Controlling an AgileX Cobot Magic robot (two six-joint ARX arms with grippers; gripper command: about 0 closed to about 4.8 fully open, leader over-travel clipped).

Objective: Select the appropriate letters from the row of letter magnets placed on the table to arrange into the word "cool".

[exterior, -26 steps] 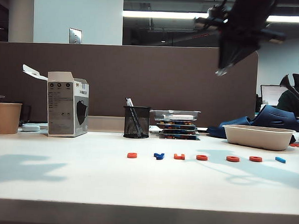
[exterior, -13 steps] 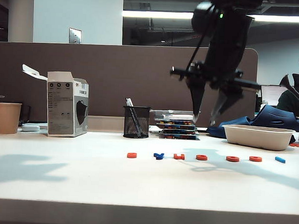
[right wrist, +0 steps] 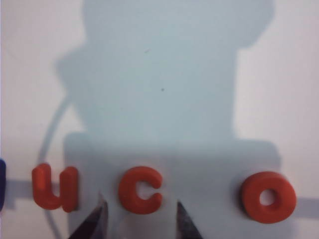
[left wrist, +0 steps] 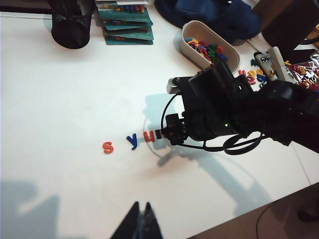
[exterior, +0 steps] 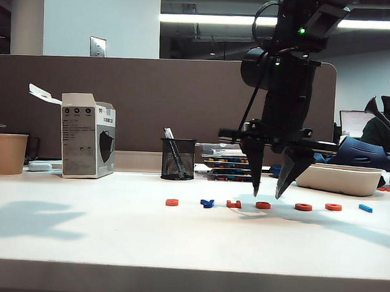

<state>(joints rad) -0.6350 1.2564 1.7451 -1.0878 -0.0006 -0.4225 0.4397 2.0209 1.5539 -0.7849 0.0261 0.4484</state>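
Nearest to us runs the thick dark grey front edge of the white surface (exterior: pixel 176 274). Further in lies the row of letter magnets (exterior: pixel 268 205), strung left to right in the exterior view: an orange "s" (exterior: pixel 172 202), a dark blue "y" (exterior: pixel 207 203), an orange "u" (exterior: pixel 233 204), an orange "c" (exterior: pixel 263 205), two orange "o" rings (exterior: pixel 303 207) and (exterior: pixel 333 207), and a light-blue bar (exterior: pixel 366 208) at the far right.

We see the right gripper (exterior: pixel 266 191) pointing straight down over the "c", its two fingertips just above the surface and partly open, one on each side of the letter. In the right wrist view the dark fingertips (right wrist: pixel 97 219) flank the "c" (right wrist: pixel 140 190) without touching it, with the "u" (right wrist: pixel 55 187) beside it and an "o" (right wrist: pixel 268 196) on the other side.

The left gripper (left wrist: pixel 141 225) hangs well apart from the row, its jaws pressed together and holding nothing.

Behind the row stand a mesh pen cup (exterior: pixel 178 159), a stack of trays (exterior: pixel 230 162), a pale oblong tray (exterior: pixel 339 179), a printed box (exterior: pixel 87 136) and a paper cup (exterior: pixel 9 153).
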